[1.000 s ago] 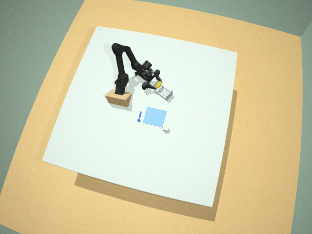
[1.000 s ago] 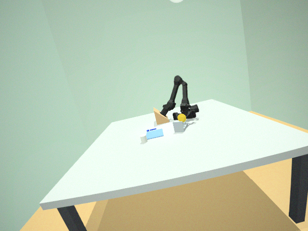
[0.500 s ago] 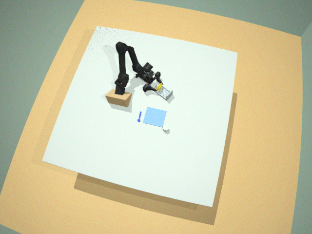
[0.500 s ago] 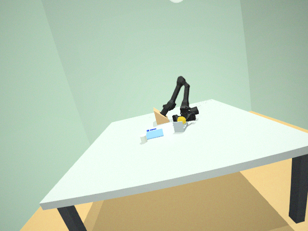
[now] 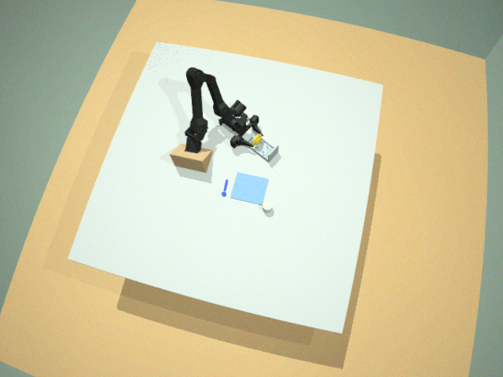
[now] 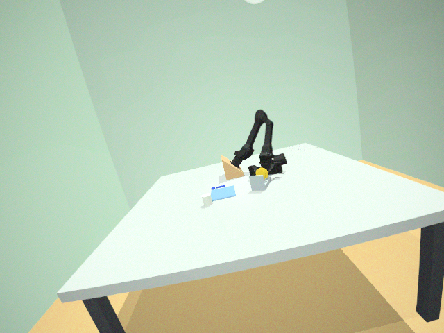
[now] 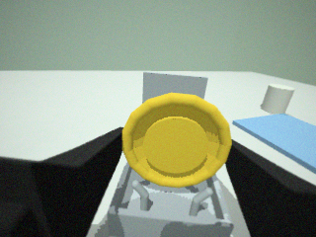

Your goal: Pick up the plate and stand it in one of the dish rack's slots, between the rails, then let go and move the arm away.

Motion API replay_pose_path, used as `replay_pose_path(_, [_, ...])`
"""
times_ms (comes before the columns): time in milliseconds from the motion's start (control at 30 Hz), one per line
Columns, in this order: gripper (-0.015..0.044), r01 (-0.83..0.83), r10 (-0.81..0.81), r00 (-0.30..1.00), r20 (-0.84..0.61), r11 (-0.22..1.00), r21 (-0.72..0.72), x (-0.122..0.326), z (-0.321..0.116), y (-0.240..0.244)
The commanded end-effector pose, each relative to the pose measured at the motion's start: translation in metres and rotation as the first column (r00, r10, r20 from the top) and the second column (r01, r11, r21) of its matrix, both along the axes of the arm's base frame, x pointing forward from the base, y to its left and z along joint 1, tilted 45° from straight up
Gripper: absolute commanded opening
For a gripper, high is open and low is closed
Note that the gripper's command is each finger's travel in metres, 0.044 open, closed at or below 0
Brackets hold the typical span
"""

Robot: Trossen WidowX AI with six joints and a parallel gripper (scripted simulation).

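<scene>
The yellow plate (image 5: 256,139) (image 6: 261,173) (image 7: 176,143) is upright on its edge, its hollow face towards the wrist camera. My gripper (image 5: 257,140) (image 7: 174,138) is shut on the plate, one black finger at each side of its rim. The grey dish rack (image 5: 273,153) (image 6: 257,183) (image 7: 170,226) is under and beyond the plate, with its tall end panel at the far end in the wrist view. Two bent rails show below the plate's lower rim in the wrist view. The plate hides the middle of the rack, and whether its lower edge is in a slot cannot be told.
A light blue board (image 5: 249,188) (image 6: 223,193) (image 7: 286,132) lies to the rack's right in the wrist view, with a white cup (image 5: 267,207) (image 6: 207,200) (image 7: 277,99) at its corner. A blue spoon-like object (image 5: 225,185) lies beside the board. The arm stands on a wooden block (image 5: 189,158) (image 6: 231,173).
</scene>
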State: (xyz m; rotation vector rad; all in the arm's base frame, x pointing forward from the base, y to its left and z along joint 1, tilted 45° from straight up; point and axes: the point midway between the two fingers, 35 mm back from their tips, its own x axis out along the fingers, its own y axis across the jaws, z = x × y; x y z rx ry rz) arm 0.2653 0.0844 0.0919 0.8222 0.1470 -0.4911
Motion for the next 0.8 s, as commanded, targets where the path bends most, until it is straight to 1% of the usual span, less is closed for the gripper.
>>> replay_pose_path(0, [0.0158,0.000,0.000,1.000,0.000,1.000,0.000,0.000,0.000,0.000])
replay_pose_path(300, [0.0394,0.000,0.000,1.000,0.000,1.000,0.000,0.000,0.000,0.000])
replay_pose_path(600, [0.0400,0.000,0.000,1.000,-0.001,1.000,0.000,0.000,0.001,-0.001])
replay_pose_path(767, [0.0400,0.009,-0.009,1.000,-0.018,1.000,0.001,0.006,0.032,-0.029])
